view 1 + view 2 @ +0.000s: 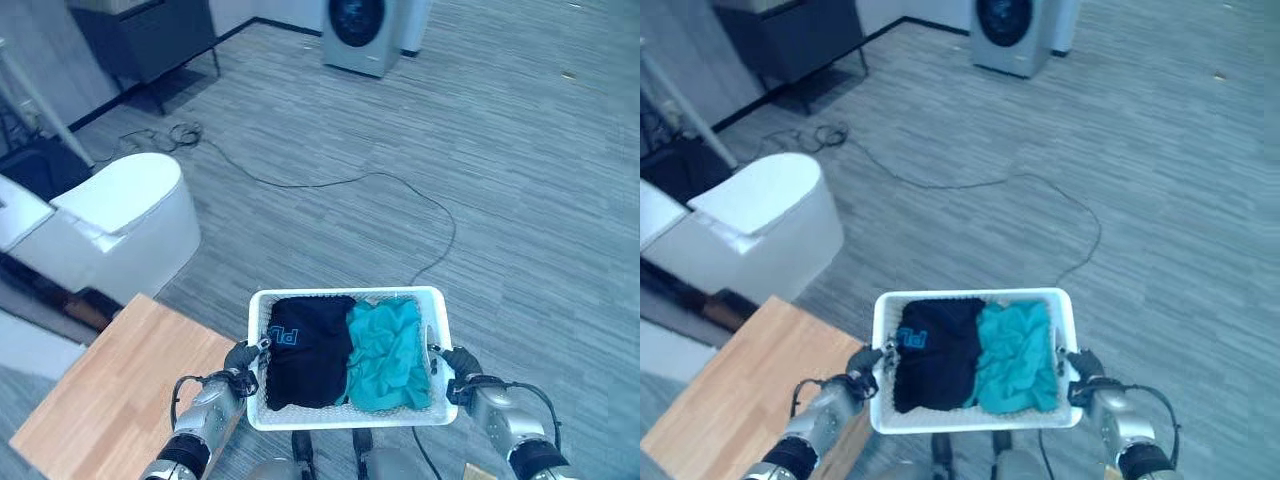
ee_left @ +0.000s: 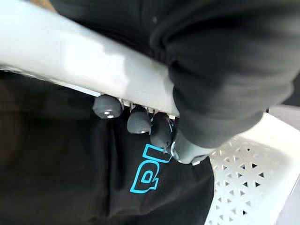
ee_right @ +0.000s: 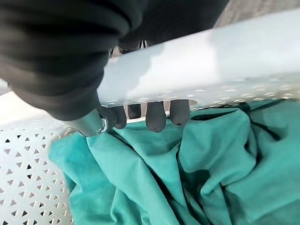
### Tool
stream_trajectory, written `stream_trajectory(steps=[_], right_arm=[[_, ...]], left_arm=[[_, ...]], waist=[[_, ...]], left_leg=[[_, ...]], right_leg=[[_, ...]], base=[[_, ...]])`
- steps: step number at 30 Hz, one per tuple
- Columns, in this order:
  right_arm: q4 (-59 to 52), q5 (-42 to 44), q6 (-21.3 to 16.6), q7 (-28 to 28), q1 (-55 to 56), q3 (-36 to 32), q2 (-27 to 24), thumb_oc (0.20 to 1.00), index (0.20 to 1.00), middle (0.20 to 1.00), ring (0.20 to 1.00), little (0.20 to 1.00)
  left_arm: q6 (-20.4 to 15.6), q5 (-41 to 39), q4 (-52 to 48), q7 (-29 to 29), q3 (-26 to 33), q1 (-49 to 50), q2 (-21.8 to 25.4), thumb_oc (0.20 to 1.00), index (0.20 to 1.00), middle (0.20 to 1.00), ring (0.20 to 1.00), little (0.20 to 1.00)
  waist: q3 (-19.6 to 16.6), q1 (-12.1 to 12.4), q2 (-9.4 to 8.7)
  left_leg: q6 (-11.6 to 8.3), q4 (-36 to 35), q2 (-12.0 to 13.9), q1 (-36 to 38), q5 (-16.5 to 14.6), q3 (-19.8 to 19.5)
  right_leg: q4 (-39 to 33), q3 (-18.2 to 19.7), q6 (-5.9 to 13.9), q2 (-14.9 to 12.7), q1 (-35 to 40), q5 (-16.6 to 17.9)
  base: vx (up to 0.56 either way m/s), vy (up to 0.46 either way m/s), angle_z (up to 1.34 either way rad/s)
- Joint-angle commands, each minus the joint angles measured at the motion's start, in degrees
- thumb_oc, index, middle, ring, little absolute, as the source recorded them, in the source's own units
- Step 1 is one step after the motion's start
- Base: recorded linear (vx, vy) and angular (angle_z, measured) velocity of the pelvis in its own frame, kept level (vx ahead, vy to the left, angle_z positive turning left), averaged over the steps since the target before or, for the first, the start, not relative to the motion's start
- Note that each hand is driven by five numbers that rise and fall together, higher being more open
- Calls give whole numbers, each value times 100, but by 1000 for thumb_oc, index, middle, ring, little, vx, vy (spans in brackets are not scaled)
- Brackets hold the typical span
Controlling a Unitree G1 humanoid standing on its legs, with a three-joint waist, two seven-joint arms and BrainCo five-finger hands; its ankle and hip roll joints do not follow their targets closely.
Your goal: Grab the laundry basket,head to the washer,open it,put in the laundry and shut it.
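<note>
I carry a white laundry basket [image 1: 345,295] in front of me above the floor. A black garment [image 1: 308,350] with blue print lies in its left half and a teal cloth [image 1: 388,355] in its right half. My left hand [image 1: 243,357] is shut on the basket's left rim [image 2: 79,61], with its fingertips [image 2: 138,121] curled under it over the black garment [image 2: 84,178]. On the right rim [image 3: 197,65] my right hand [image 1: 460,362] is shut the same way, its fingertips [image 3: 157,117] hooked inside above the teal cloth [image 3: 178,178]. The washer [image 1: 362,32], grey with a dark round door, stands far ahead.
A wooden table [image 1: 110,395] is just left of the basket. A white toilet-shaped unit [image 1: 125,220] stands further left. A dark cabinet [image 1: 150,40] is at the back left. A black cable [image 1: 400,190] snakes over the grey floor between me and the washer.
</note>
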Motion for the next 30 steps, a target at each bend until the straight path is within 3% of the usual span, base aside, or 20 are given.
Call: stream_trajectory(steps=[1,3,4,7,11,21,23,24,27,28,30], right_arm=[[-495,100,-227,1062,-499,-4,48,200,200,200,200,200],[-360,-43,-221,1061,-497,-11,40,200,200,200,200,200],[-287,-155,-260,999,-582,-19,123,200,200,200,200,200],[31,-166,-384,921,-752,35,198,200,200,200,200,200],[374,-65,-480,784,-786,-15,249,200,200,200,200,200],[372,-170,-466,765,-594,-119,38,200,200,200,200,200],[204,-137,-477,739,-581,-140,-63,200,200,200,200,200],[76,-123,-483,741,-585,-142,-135,200,200,200,200,200],[-54,-51,-500,684,-557,-207,-245,200,200,200,200,200],[-54,-37,-499,672,-542,-246,-275,200,200,200,200,200],[-28,-8,-516,625,-506,-307,-315,200,200,200,200,200]], left_arm=[[-341,264,-114,74,163,-151,2,200,200,200,200,200],[-308,515,-314,16,152,30,91,200,200,200,200,200],[-313,697,-356,87,201,48,189,200,200,200,200,200],[-358,791,-63,141,222,-94,186,200,200,200,200,200],[-373,888,585,212,237,-384,83,200,200,200,200,200],[-343,902,772,192,227,-442,-115,200,200,200,200,200],[-355,893,801,202,210,-517,-112,200,200,200,200,200],[-380,899,860,199,205,-576,-110,200,200,200,200,200],[-414,824,946,264,182,-696,-145,200,200,200,200,200],[-423,780,990,263,154,-740,-161,200,200,200,200,200],[-435,743,1020,276,140,-755,-181,200,200,200,200,200]], waist=[[-269,65,-104],[-294,39,-111],[-238,60,-105],[-281,31,-160],[-415,-26,-186],[-633,-196,-68],[-530,-249,-142],[-423,-274,-182],[-180,-257,-252],[-134,-259,-251],[-114,-245,-242]], left_leg=[[-208,463,103,0,-576,-164],[-180,406,105,56,-568,-93],[-179,407,180,92,-578,45],[-219,549,206,42,-617,156],[-263,634,187,139,-636,160],[-448,644,231,474,-686,107],[-534,1413,293,172,-783,116],[-689,1998,385,-120,-722,145],[-1131,2955,598,-619,-230,49],[-1146,2896,656,-752,-146,53],[-977,2535,719,-1205,-259,91]], right_leg=[[384,160,397,-11,-71,-299],[465,199,392,24,-140,-296],[873,-325,376,0,-279,-393],[987,-925,316,-3,-178,-611],[685,-717,122,168,10,-607],[171,-796,3,277,555,-626],[218,-756,-69,226,538,-647],[227,-740,-132,202,561,-659],[259,-795,-242,157,687,-734],[269,-839,-240,136,720,-775],[256,-895,-197,44,796,-841]], base=[[20,12,-58],[0,-1,-29],[-77,-26,-37],[-61,-49,-70],[57,-81,-9],[104,-66,6],[9,-119,4],[-32,-116,10],[27,-111,23],[110,-35,4],[170,34,1]])
